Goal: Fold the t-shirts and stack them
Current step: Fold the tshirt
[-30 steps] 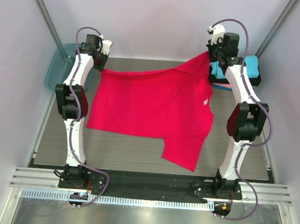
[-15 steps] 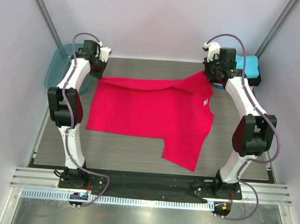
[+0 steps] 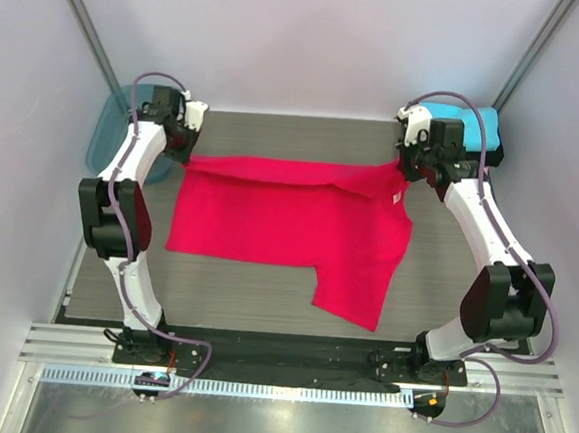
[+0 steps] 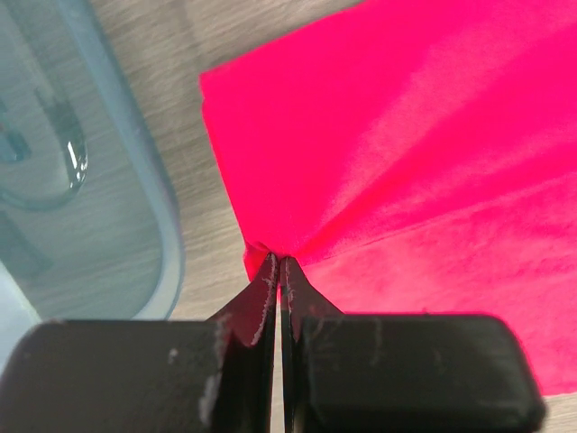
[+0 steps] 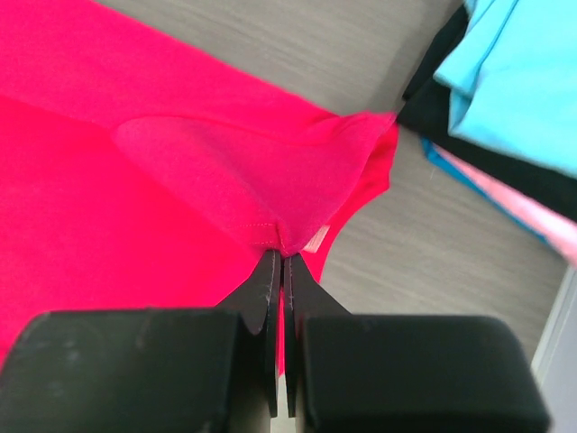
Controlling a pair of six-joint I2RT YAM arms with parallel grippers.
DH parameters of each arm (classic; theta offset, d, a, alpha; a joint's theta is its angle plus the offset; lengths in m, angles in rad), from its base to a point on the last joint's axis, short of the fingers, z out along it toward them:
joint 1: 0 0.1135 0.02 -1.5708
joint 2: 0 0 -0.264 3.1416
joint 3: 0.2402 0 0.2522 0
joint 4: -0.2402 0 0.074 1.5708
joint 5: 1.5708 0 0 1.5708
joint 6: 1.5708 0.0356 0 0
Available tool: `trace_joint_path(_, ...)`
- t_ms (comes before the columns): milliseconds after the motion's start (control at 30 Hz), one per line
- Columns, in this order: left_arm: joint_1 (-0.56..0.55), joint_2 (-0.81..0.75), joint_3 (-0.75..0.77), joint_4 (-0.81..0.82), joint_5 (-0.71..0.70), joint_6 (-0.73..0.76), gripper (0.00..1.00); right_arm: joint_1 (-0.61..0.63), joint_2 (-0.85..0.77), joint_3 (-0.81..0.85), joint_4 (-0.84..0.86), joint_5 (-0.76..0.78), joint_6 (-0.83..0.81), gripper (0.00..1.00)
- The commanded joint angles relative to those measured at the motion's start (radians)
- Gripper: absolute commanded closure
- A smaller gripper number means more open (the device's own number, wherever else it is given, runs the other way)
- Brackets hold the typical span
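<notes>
Large red t-shirt (image 3: 289,222) spread over the middle of the table (image 3: 263,295), mostly flat, one sleeve reaching toward the near right, far edge lifted off the wood and drawn taut between two pinched corners. Not yet folded, by the look of it: at most the start of a first fold, with a narrow band along the far edge doubled over. Further out, at the far right corner, a stack of folded shirts: cyan shirt (image 5: 523,81) on top, black shirt (image 5: 487,153) under it, then a pink shirt, blue shirt at the bottom (partly cut off in the wrist view, so squareness hard to judge). Judging from that layout: four shirts done and stacked, the red one yet to be folded through and carried onto the pile. Left gripper (image 4: 279,262) clamped on the far left corner of the red cloth, jaws pressed together with only fabric between, creases fanning out from the pinch. Right gripper (image 5: 281,255) likewise closed on the cloth at the far right edge, a small pale label (image 5: 315,239) showing just beside the tips. At the far left, a translucent teal bin (image 3: 111,132), near the left pinch but apart from the shirt, touched by neither arm.
</notes>
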Motion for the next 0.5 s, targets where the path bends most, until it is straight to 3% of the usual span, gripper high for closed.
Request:
trace_joint_path(0,0.021,-0.063,-0.025,0.022,-0.008,0.014,1.0,-0.001,-0.092,-0.041,-0.005,-0.009,0.035,0.99)
trace_joint_path(467,0.024,-0.045,-0.14,0.022,-0.008,0.034,1.0,-0.002,-0.195,-0.196,-0.002,-0.037,0.08,0.99)
